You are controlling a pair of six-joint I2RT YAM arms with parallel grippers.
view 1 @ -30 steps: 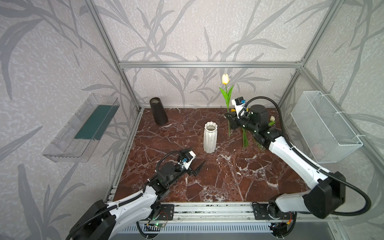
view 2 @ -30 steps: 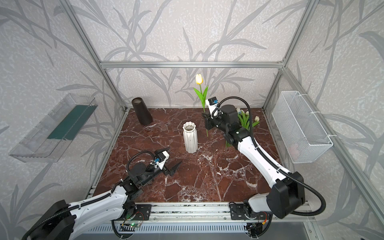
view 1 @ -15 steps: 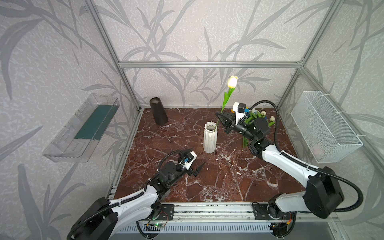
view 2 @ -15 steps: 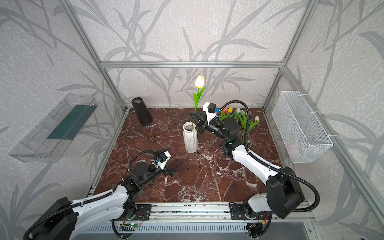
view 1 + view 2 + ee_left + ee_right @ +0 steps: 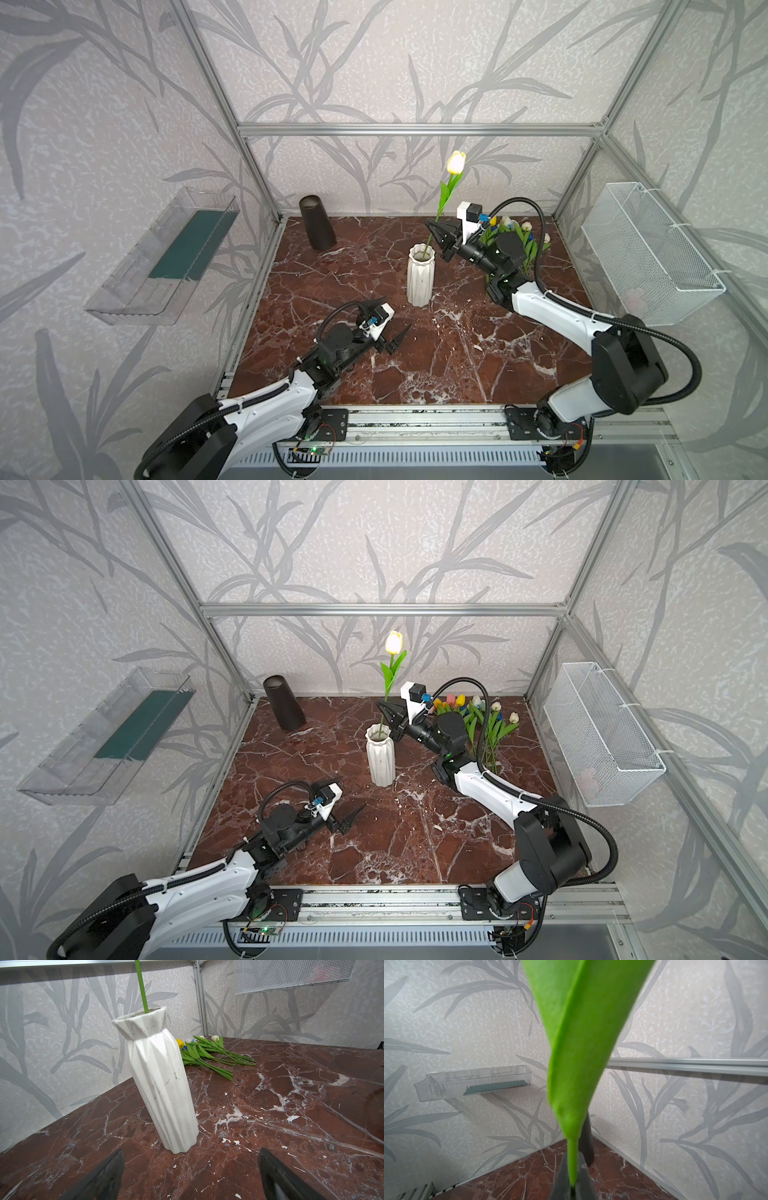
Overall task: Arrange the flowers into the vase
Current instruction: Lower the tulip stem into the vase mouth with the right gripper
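Fittings around a red-brown, white-veined marble tabletop (image 5: 436, 361)

A black tapered tube (image 5: 317, 227) stands in the far left corner, open end up, well apart from everything else. On the left wall hangs a clear plastic tray (image 5: 133, 291) holding a flat dark green mat (image 5: 193, 245). On the right wall hangs a white wire-mesh basket (image 5: 648, 249) with something pale pink (image 5: 634, 297) inside, too blurred to name. Grey leaf-patterned wallpaper (image 5: 374, 62) backs the aluminium frame bars (image 5: 415, 129).

The white faceted ceramic vase (image 5: 420, 276) hides the lower stem of the yellow-headed artificial tulip (image 5: 456, 162). In the right wrist view its blurred green leaf (image 5: 581, 1043) covers most of the dark tapered cylinder (image 5: 588, 1147). The right arm (image 5: 451, 731) screens part of the pile of loose tulips (image 5: 494, 729). A pale pink thing (image 5: 588, 780) in the white wire-mesh basket (image 5: 582, 696) is too blurred to name.
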